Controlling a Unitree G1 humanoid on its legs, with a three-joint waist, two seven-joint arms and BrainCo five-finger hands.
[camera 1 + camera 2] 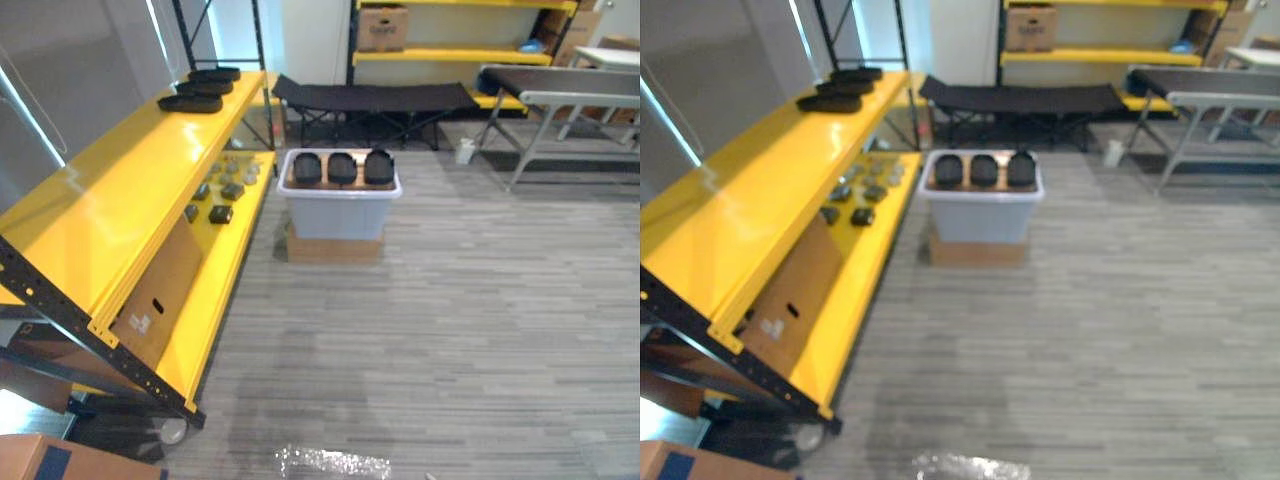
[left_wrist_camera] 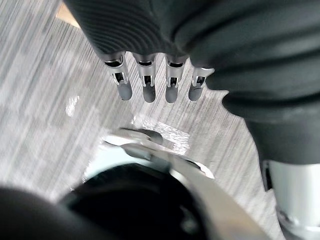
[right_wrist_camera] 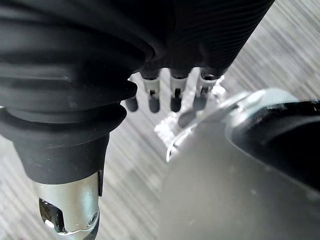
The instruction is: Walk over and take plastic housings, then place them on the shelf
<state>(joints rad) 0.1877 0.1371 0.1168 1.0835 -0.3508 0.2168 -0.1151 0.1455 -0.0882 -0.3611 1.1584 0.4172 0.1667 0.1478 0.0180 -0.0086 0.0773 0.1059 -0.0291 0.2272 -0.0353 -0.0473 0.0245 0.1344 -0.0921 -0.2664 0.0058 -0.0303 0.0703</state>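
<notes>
**Ana:** Where are the housings?

**Me:** Three black plastic housings [image 1: 342,167] stand side by side in the top of a pale grey bin [image 1: 338,216]; the bin sits on a flat cardboard box [image 1: 335,249] on the striped grey floor [image 1: 470,330], just beside the far end of the yellow shelf [image 1: 120,200].

**Ana:** Anything on the shelf itself?

**Me:** Three flat black housings [image 1: 203,88] lie in a row at the far end of its top board; on the lower board there is a scatter of small dark parts [image 1: 221,195], too small for me to tell what they are; a cardboard sheet [image 1: 158,292] leans under the top board, nearer to me.

**Ana:** And your hands?

**Me:** My left robot hand [image 2: 145,85] hangs over the floor with its fingers straight and side by side, slack, nothing between them; my right robot hand [image 3: 173,96] is the same, fingers straight down over the floor, loose and empty; both are well apart from the bin.

**Ana:** What lies past the bin?

**Me:** A black folding cot [image 1: 375,98] stands behind it; further back a second yellow rack [image 1: 450,56] carries a brown carton [image 1: 383,28]; to the right of the cot stands a grey worktop [image 1: 575,88].
</notes>
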